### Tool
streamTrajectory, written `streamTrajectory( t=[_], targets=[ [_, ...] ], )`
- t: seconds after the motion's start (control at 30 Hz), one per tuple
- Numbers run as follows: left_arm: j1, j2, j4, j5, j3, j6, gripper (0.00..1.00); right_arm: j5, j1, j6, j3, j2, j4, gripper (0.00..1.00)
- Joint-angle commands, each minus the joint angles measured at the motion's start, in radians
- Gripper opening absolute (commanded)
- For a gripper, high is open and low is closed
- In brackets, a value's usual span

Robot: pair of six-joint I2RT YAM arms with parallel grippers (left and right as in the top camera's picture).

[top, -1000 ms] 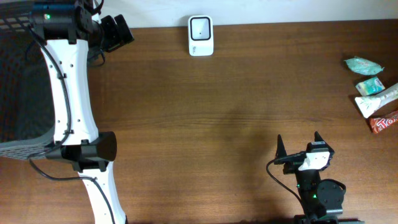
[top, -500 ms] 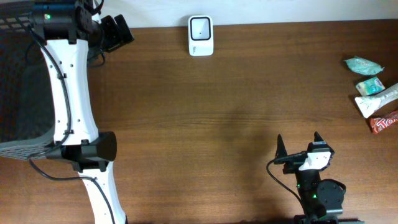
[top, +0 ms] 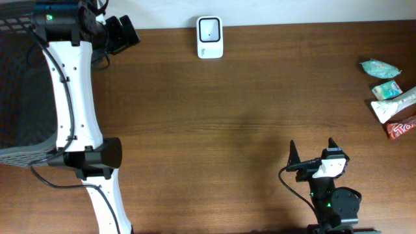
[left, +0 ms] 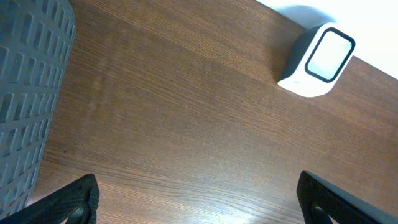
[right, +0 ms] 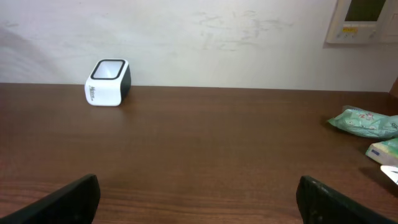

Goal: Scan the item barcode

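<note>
Even, diffuse indoor light; the overhead view is sharp. The scanner (left: 317,59) throws a soft shadow behind it — the table (left: 186,124) shows a faint sheen in the left wrist view.

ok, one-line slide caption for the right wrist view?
Open right tool looks across the wooden table at the white scanner; snack packets at right.

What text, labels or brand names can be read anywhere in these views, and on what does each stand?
Nothing can be quoted with certainty.
On the red wrapper: white lettering, too small and cut off at the frame edge.
On the scanner: small dark print low on its side, blurred.
On the wall panel: tiny markings, unreadable.
On the teal packet: faint printing, blurred.
</note>
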Motion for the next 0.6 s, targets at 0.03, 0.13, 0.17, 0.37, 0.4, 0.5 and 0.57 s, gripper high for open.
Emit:
streamTrajectory(
  t=[0.03,0.13,0.17,0.37,0.4,0.5,0.57],
  targets=[
    [-0.001,-0.006,-0.001,0.004,0.01,0.012,0.99,0.005,-0.007,0.004,-0.009,-0.011,-0.001,0.99],
    [-0.001,-0.006,-0.001,0.003,0.01,0.012,0.99,0.005,-0.007,0.004,-0.009,-0.011,-0.001,0.99],
    [-0.001,-0.006,-0.001,0.003,0.009,0.012,0.99,0.005,-0.007,0.004,-0.009,-0.011,-0.001,0.99],
    [-0.001,-0.006,-0.001,0.001,0.009,0.016,0.99,0.005,-0.007,0.004,-0.009,-0.011,-0.001,0.99],
    [-0.001,-0.006,-0.001,-0.03,0.009,0.031,0.99,0.005,-0.007,0.004,-0.009,-0.011,-0.001,0.99],
    [-0.001,-0.027,-0.001,-0.045,0.009,0.031,0.99,0.005,-0.007,0.004,-0.009,-0.011,-0.001,0.99],
    [-0.017,-0.066,-0.001,-0.057,0.009,0.032,0.99,0.005,-0.007,0.004,-0.009,-0.011,-0.001,0.99]
  ],
)
